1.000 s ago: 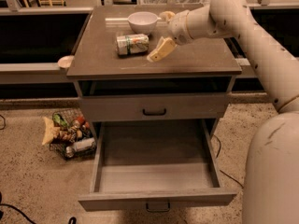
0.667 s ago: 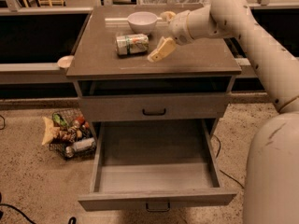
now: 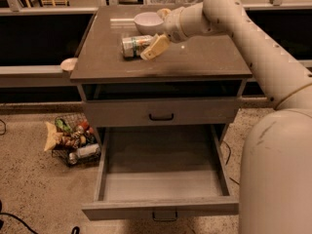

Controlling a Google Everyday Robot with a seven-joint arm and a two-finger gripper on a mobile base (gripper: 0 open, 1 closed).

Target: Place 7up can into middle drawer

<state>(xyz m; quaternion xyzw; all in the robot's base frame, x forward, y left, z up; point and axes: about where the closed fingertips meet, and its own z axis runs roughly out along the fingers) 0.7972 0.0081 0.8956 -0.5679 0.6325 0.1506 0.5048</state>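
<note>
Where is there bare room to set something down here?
The drawer is bare between all its walls. On the cabinet top, the front strip and the right side are free. The back middle is crowded: bowl, can lying on its side, and the gripper beside the can, in front of the bowl.

Speckled floor (image 3: 29, 199), grey cabinet (image 3: 204, 65) between dark benches (image 3: 34, 74), wire basket (image 3: 61, 155) of packets beside it, gripper (image 3: 159, 30) spread wide over the cabinet top.

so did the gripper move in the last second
Yes, the gripper has slid left in view above the cabinet top, closer to the 7up can, judged against the white bowl.
</note>
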